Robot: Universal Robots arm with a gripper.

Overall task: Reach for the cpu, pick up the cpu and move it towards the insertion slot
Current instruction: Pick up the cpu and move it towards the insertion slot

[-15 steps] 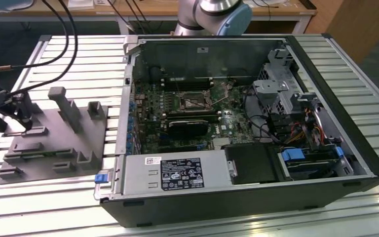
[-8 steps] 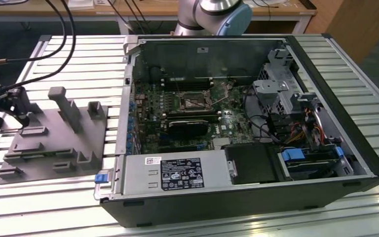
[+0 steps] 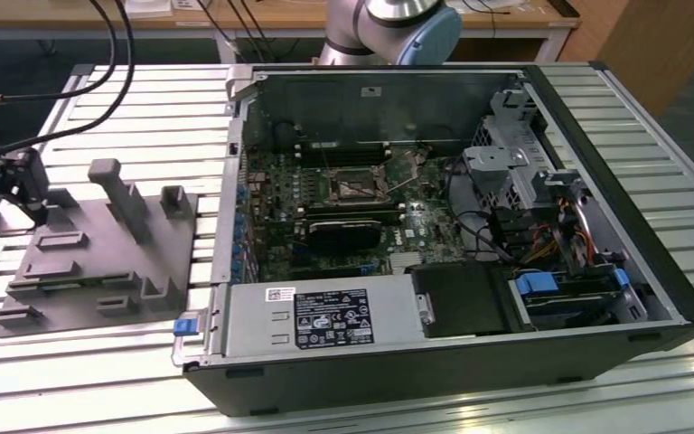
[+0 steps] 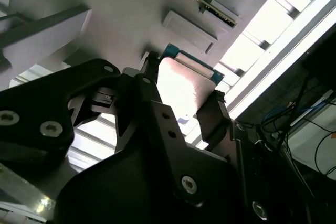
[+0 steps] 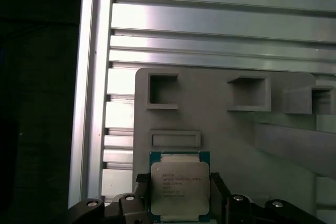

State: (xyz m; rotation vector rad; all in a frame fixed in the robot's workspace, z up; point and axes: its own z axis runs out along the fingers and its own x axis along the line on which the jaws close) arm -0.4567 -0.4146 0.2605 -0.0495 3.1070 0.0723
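- The slatted metal table [image 3: 142, 108] carries an open computer case [image 3: 444, 384] and, on the exterior view's left, a grey tray [image 3: 82, 271].
- The slot [image 3: 357, 185] sits on the board inside the case, well apart from the tray, toward the exterior view's right.
- The gripper [image 5: 179, 200] is at the tray, and its fingers [image 5: 216, 192] press opposite edges of the cpu [image 5: 180, 182].
- The cpu's lid bears print too small to read.

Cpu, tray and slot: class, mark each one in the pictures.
cpu [image 5: 180, 187]: first wrist view, on its metal top.
tray [image 5: 226, 135]: first wrist view, on a bare flat part.
slot [image 3: 356, 186]: exterior view, on its dark centre.
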